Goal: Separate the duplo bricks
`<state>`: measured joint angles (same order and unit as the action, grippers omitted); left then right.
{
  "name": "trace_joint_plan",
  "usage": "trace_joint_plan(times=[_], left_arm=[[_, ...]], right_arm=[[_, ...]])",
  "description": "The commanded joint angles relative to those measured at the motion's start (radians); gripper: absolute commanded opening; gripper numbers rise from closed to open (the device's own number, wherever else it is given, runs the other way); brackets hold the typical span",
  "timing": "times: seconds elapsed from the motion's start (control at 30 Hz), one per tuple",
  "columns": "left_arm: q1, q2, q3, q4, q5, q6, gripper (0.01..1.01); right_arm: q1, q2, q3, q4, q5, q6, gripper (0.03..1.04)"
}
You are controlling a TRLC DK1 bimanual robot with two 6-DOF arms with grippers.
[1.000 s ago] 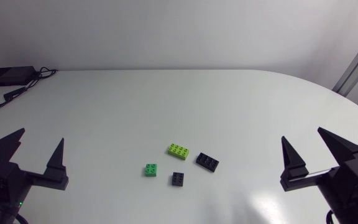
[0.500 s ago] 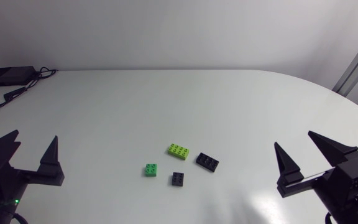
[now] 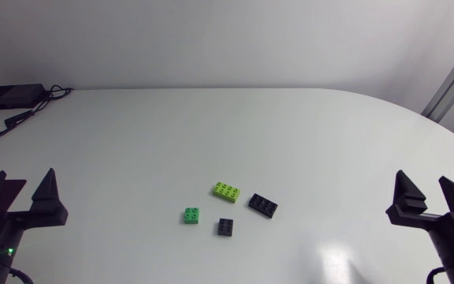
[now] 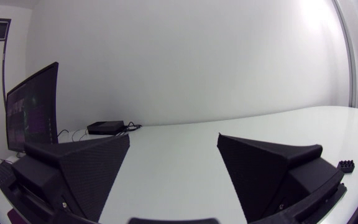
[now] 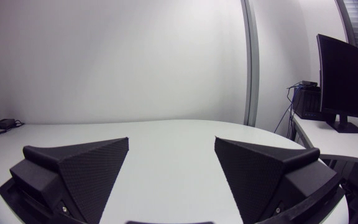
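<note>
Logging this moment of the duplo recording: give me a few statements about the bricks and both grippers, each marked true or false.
1. Four single bricks lie on the table: a lime brick, a long black brick, a small green brick and a small black brick. True.
2. The left gripper is shut on the small green brick. False: it is open and empty, near the table's edge, well away from the bricks.
3. The lime brick is stacked on the long black brick. False: they lie side by side with bare table between them.
4. The right gripper is open and holds nothing. True.
</note>
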<state>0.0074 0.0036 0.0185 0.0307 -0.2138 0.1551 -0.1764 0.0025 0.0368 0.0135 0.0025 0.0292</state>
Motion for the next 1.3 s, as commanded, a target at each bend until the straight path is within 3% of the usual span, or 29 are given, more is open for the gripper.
trace_joint_plan(times=[0.0,0.17,0.4,1.27], left_arm=[[0.003,-0.014,-0.022,0.008,-0.002,-0.066,0.985],[-0.006,-0.014,-0.022,0.008,0.004,-0.098,0.985],[-0.087,-0.014,-0.022,0.006,0.016,-0.083,0.985],[-0.08,-0.014,-0.022,0.008,0.019,-0.08,0.985]], right_arm=[[-0.006,-0.009,-0.038,-0.014,-0.006,0.038,1.0],[0.008,-0.009,-0.038,-0.017,-0.006,0.038,0.99],[0.055,-0.009,-0.038,-0.018,-0.006,0.037,1.0],[0.153,-0.009,-0.038,-0.018,-0.007,0.035,1.0]])
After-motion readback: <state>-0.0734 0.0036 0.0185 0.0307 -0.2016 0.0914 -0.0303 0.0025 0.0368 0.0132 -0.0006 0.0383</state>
